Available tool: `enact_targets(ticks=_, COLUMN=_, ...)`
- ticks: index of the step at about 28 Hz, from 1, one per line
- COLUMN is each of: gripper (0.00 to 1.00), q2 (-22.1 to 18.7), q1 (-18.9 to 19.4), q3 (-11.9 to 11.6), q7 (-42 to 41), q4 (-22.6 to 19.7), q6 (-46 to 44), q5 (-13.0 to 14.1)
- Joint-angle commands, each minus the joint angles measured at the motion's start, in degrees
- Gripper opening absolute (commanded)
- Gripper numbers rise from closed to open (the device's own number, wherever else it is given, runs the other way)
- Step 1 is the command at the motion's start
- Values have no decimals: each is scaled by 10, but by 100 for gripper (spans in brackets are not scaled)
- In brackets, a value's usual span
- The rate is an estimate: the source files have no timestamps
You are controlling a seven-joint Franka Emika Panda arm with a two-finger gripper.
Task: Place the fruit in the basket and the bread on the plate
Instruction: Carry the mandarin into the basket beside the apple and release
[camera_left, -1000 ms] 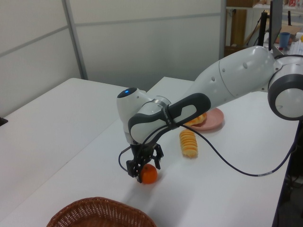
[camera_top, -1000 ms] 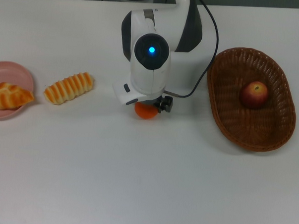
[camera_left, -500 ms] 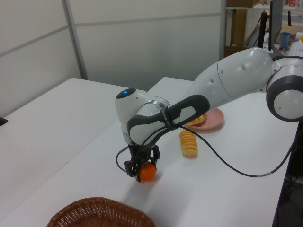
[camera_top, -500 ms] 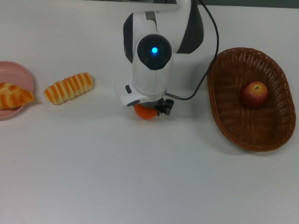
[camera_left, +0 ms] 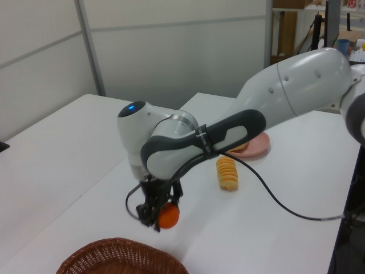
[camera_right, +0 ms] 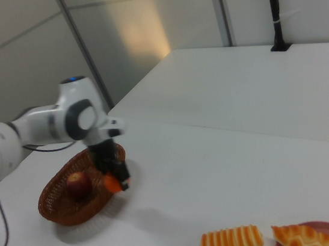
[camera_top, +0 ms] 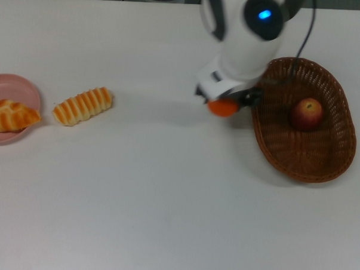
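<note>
The jaws are closed on the mandarin (camera_top: 223, 107), held clear of the white counter (camera_top: 165, 200) right of centre in the top view, just beside the basket's (camera_top: 274, 157) left rim. The apple (camera_top: 306, 113) lies inside the basket. At the left edge of the top view the braided loaf (camera_top: 10, 116) rests on the pink plate (camera_top: 15, 87), with the striped roll (camera_top: 82, 105) on the counter near it.

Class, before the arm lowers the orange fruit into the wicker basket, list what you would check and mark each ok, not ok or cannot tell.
1. Small orange mandarin held in gripper: ok.
2. Mandarin lifted off white table: ok.
3. Mandarin over brown woven wicker basket: not ok, beside its rim.
4. Free space next to dark red apple: ok.
5. Ridged striped roll on round pink plate: not ok.
</note>
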Motion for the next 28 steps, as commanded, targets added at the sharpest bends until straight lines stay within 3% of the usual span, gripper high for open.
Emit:
enact_targets(ticks=1, gripper=0, q2=-15, q1=47, q3=3, q7=44, q4=2, q6=-14, q5=2)
enact_targets(ticks=9, gripper=0, q2=-8, q1=106, q3=5, q7=85, q4=9, q6=-11, q5=-4)
enact_targets(ticks=11, gripper=26, q2=0, q1=118, q3=5, q7=119, q4=9, q6=-9, q5=-6)
enact_targets(ticks=12, gripper=56, q2=4, q1=122, q3=5, q7=126, q4=9, q6=-9, q5=-7)
enact_targets(ticks=13, gripper=100, q2=8, q1=128, q3=5, q7=132, q4=9, q6=-9, q5=-8)
enact_targets(ticks=17, gripper=100, q2=15, q1=150, q3=5, q7=148, q4=9, q6=-9, q5=-24)
enact_targets(ticks=24, gripper=100, q2=11, q1=150, q3=2, q7=153, q4=15, q6=-10, q5=-24)
enact_targets(ticks=28, gripper=100, q2=11, q1=130, q3=-24, q7=155, q4=33, q6=-13, q5=-16)
